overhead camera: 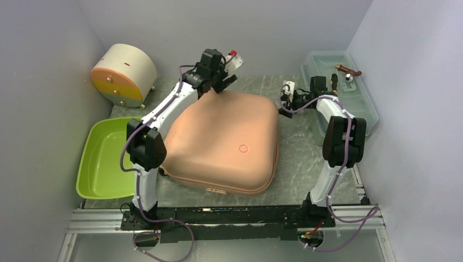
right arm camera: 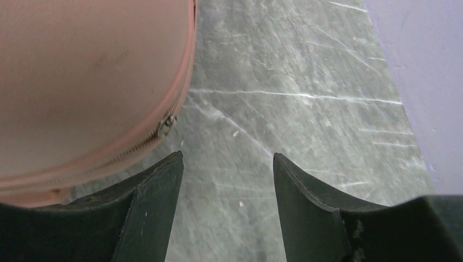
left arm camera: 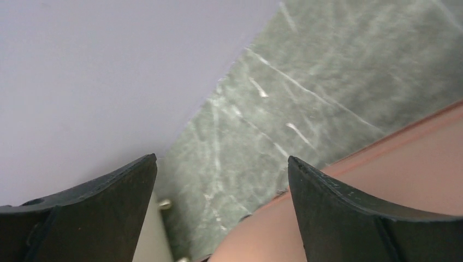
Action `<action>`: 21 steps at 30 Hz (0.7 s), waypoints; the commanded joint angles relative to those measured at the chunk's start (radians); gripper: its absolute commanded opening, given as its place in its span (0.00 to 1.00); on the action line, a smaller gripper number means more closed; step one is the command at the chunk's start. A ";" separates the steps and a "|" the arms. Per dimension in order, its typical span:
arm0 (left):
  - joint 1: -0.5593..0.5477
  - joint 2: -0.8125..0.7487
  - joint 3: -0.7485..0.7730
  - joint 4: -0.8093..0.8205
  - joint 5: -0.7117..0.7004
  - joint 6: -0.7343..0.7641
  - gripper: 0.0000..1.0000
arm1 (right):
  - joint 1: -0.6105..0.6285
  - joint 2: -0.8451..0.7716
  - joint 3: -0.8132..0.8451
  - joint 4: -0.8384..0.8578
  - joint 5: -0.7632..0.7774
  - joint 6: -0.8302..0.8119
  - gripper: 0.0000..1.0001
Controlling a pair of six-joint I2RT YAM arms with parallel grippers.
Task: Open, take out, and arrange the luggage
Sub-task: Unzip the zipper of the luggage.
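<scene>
The left jaws are spread wide with nothing between them, poised just over the far left corner of the luggage (overhead camera: 224,139). The right jaws are likewise released and empty, held just beside its far right corner, above the bare surface (overhead camera: 300,164). A small metal zipper pull (right arm camera: 166,123) is seen on the seam, close to the right jaws.

The luggage is laid flat and closed in the middle of the surface, between a green tub (overhead camera: 104,158) on the left and a translucent toolbox (overhead camera: 338,93) at the far right. A cream half-round box (overhead camera: 123,73) is set at the far left.

The shell is judged stiff, smooth and likely slippery, too broad and rounded to be pinched, and probably bulky rather than light. Hold is best taken at the thin zipper pull, and then at the lid's rim once the seam is parted.
</scene>
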 commanded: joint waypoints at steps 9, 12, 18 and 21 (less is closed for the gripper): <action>-0.165 -0.067 -0.667 1.091 -0.605 0.684 0.99 | 0.027 -0.048 -0.045 0.267 0.043 0.237 0.64; -0.182 -0.081 -0.741 1.223 -0.626 0.717 0.99 | 0.026 -0.049 -0.048 0.261 0.039 0.256 0.63; -0.124 -0.165 -0.529 0.424 -0.466 0.144 0.86 | 0.024 -0.060 -0.038 0.218 0.055 0.254 0.62; -0.112 -0.205 -0.521 0.316 -0.402 0.081 0.75 | 0.024 -0.073 -0.046 0.209 0.058 0.248 0.62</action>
